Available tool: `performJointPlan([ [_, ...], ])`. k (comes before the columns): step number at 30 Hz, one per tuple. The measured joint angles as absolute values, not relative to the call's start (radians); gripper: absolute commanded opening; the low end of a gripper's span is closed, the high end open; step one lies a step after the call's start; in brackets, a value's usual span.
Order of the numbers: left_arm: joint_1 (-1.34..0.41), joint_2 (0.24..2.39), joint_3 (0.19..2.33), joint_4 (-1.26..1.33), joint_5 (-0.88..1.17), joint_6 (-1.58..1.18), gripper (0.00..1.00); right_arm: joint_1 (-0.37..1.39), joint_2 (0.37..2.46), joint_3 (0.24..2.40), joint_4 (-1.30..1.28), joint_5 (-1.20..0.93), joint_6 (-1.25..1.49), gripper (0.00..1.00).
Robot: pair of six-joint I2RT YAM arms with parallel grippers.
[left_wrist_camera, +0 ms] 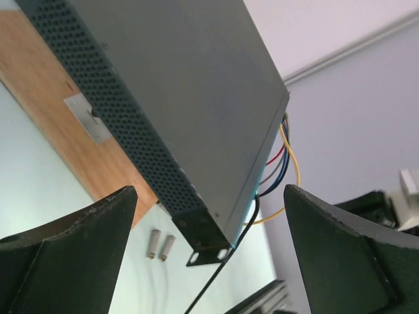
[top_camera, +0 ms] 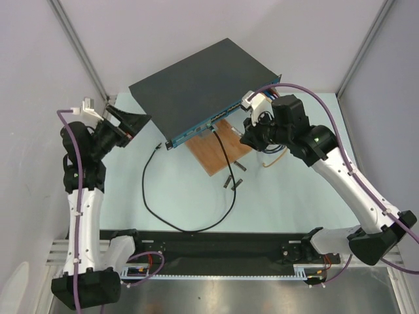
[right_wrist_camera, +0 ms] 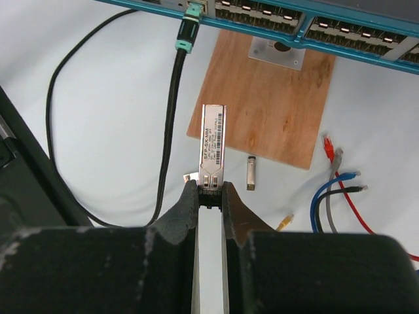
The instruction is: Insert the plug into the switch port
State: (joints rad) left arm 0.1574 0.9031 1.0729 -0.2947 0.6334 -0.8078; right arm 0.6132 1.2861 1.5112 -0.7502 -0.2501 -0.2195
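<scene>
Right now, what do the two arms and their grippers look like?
The left arm and right arm have white shells, black joints and black bases, each trailed by a purple cable. The left gripper and right gripper have broad black wedge-shaped fingers with scuffed edges.

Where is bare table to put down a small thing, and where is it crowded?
Bare table lies left of the black cable loop, and also between the wooden board and the right arm. It is crowded before the switch ports: the board, two loose modules, the coloured cables and the right gripper with its plug.
</scene>
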Motion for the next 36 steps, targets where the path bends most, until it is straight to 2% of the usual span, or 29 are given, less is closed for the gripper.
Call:
performJointPlan([
  [6, 0.18, 0.926, 0.898, -0.08, 0.719, -0.962, 1.0, 0.618, 1.338, 1.546, -0.747, -0.221, -0.226, 0.0],
  [16, 0.17, 1.016, 0.808, 0.146, 0.728, -1.107, 1.0, 0.636, 1.403, 1.555, -0.714, -0.188, -0.212, 0.0],
  [19, 0.151, 1.045, 0.789, 0.211, 0.713, -1.153, 0.93, 0.636, 1.419, 1.565, -0.698, -0.182, -0.205, 0.0],
  [23, 0.134, 1.097, 0.771, 0.292, 0.703, -1.204, 0.77, 0.636, 1.441, 1.58, -0.67, -0.178, -0.189, 0.0],
  [31, 0.054, 1.142, 0.765, 0.351, 0.649, -1.235, 0.62, 0.643, 1.472, 1.596, -0.656, -0.171, -0.167, 0.0],
  [34, 0.042, 1.145, 0.76, 0.35, 0.624, -1.261, 0.45, 0.652, 1.484, 1.617, -0.661, -0.169, -0.153, 0.0],
  [36, 0.041, 1.145, 0.758, 0.352, 0.619, -1.279, 0.4, 0.657, 1.492, 1.638, -0.665, -0.166, -0.146, 0.0],
])
